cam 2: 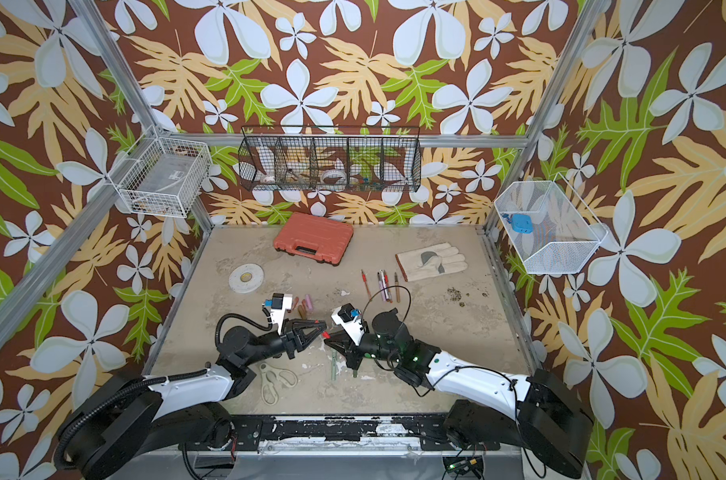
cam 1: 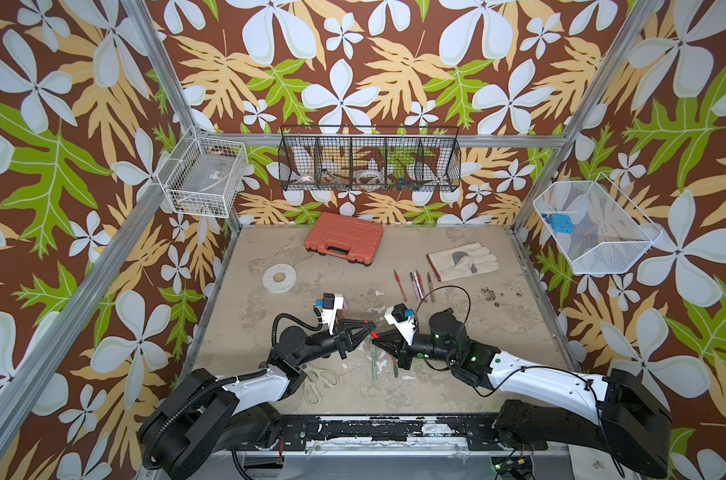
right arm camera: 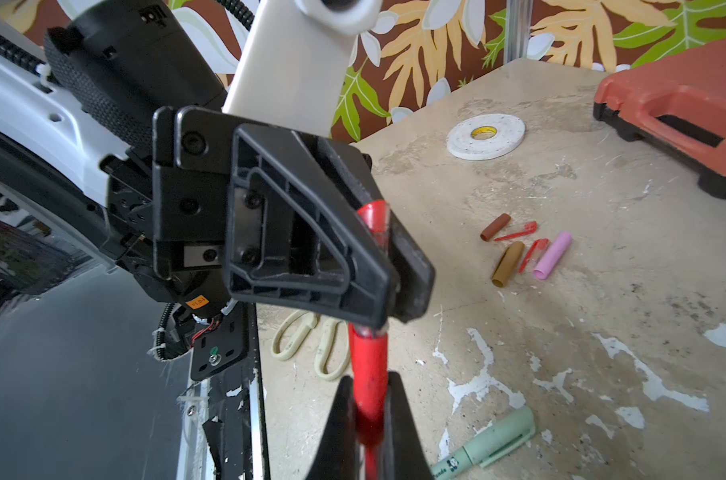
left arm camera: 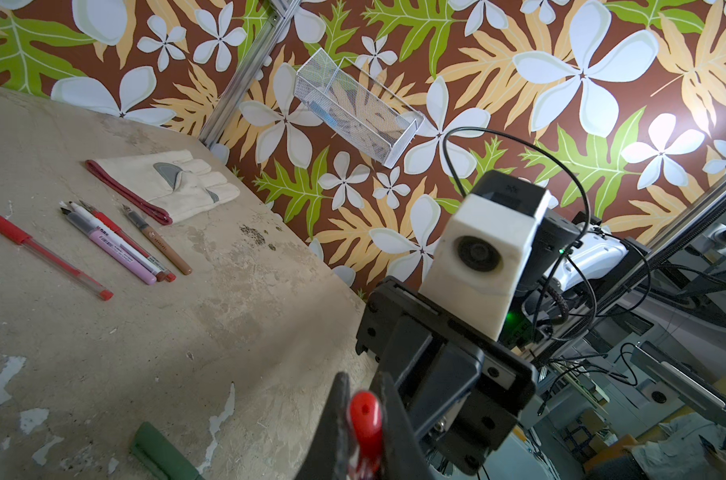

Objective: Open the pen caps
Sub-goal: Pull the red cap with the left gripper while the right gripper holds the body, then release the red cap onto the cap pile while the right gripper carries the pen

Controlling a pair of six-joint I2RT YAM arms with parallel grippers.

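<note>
Right wrist view: we see the right gripper point(right arm camera: 369, 380) squeezed tight on a red pen point(right arm camera: 369, 357), on its fat red part. The left gripper point(right arm camera: 394, 309) is squeezed on the same pen farther along, where it looks clear with a red blunt end. The pen hangs above the table point(right arm camera: 602, 340), stretched between the two grippers. We cannot tell where its cap starts. Past the fingers, five lie loose and close together on the table: a brown cap point(right arm camera: 495, 227), a gold cap point(right arm camera: 507, 264), a pink cap point(right arm camera: 552, 255) and two thin red caps point(right arm camera: 516, 232). They are short little tubes. Nearer to us a pale green pen point(right arm camera: 490, 444) lies flat with its cap on, and cream scissors point(right arm camera: 311, 345) lie by the table's front edge.
</note>
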